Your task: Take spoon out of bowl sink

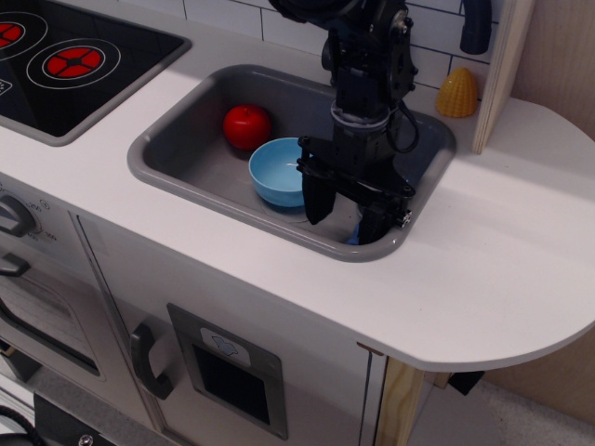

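**Spoon down in the sink corner, gripper spread above it**

A white toy-kitchen countertop (502,251) fills most of the view, with white wall tiles behind and a black stovetop with red rings (65,60) cut off at 10 o'clock. Set into the counter is the grey rectangular sink with rounded corners and a raised rim (172,167). The black robot arm (367,65) comes down from 12 o'clock, its upper part cut off by the frame, and hangs almost vertical over the basin's 4 o'clock corner.

The round light blue plastic bowl (274,172) sits on the sink floor near the middle; its right edge is hidden behind the arm. A red apple (246,125) lies just beside the bowl at its 11 o'clock. A yellow corn-shaped toy (457,93) stands on the counter at 1 o'clock.

The gripper (346,212) has its two black fingers parted, clasping nothing. Only a sliver of the blue-handled spoon (353,238) shows low between them, outside the bowl; its scoop cannot be made out.
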Controlling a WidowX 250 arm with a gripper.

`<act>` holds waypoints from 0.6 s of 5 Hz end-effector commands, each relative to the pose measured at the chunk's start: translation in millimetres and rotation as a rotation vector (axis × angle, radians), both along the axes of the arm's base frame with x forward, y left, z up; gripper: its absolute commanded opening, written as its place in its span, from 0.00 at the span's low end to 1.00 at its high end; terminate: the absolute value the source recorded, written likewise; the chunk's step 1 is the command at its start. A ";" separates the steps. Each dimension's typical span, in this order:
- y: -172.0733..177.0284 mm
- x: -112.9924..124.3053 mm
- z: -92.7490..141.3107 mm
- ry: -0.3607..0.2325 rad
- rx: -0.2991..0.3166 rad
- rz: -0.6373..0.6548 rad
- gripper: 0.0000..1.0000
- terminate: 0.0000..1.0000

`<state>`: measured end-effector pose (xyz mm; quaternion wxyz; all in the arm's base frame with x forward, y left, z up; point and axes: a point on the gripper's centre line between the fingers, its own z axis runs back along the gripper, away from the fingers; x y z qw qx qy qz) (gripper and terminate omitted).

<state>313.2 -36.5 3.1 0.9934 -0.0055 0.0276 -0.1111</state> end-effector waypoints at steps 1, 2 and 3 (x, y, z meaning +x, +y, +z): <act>15.8 6.6 45.1 -0.028 -0.081 0.040 1.00 0.00; 31.9 16.2 70.1 -0.091 -0.115 0.114 1.00 0.00; 57.1 23.7 94.3 -0.225 -0.137 0.203 1.00 0.00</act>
